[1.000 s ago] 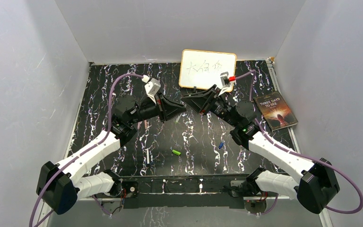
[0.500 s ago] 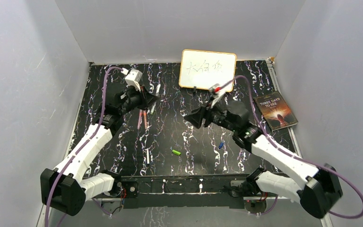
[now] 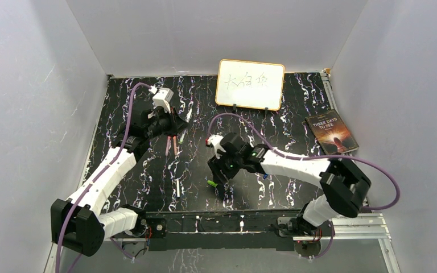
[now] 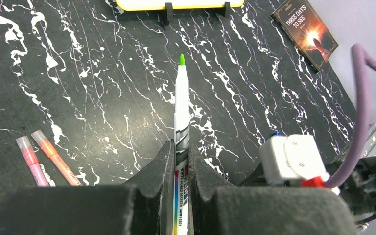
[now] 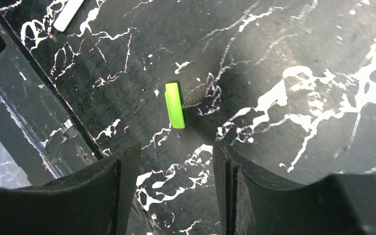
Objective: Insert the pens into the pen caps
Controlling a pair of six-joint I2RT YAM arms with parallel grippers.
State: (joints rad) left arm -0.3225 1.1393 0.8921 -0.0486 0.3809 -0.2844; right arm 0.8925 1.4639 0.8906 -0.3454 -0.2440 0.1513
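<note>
My left gripper [image 3: 176, 124] [image 4: 180, 147] is shut on a white marker pen [image 4: 181, 112] whose green tip points away from me, held above the table at the back left. A pink pen [image 3: 168, 145] [image 4: 31, 160] and an orange-red pen [image 3: 174, 143] [image 4: 55, 157] lie side by side below it. Another white pen [image 3: 177, 187] [image 5: 69, 14] lies nearer the front. My right gripper [image 3: 218, 173] [image 5: 176, 147] is open and empty, hovering low over a bright green pen cap [image 3: 211, 183] [image 5: 175, 105], which lies just ahead of the gap between its fingers. A blue cap [image 3: 266, 175] lies to the right.
A small whiteboard [image 3: 250, 83] [image 4: 176, 5] stands at the back. A book [image 3: 331, 133] [image 4: 306, 32] lies at the right edge. The black mounting rail [image 3: 222, 222] [image 5: 10, 98] runs along the front, close to the green cap. Grey walls enclose the table.
The two grippers were close together mid-table at the back. The left drew back left with its marker. The right arm swung forward and down over the green cap.
</note>
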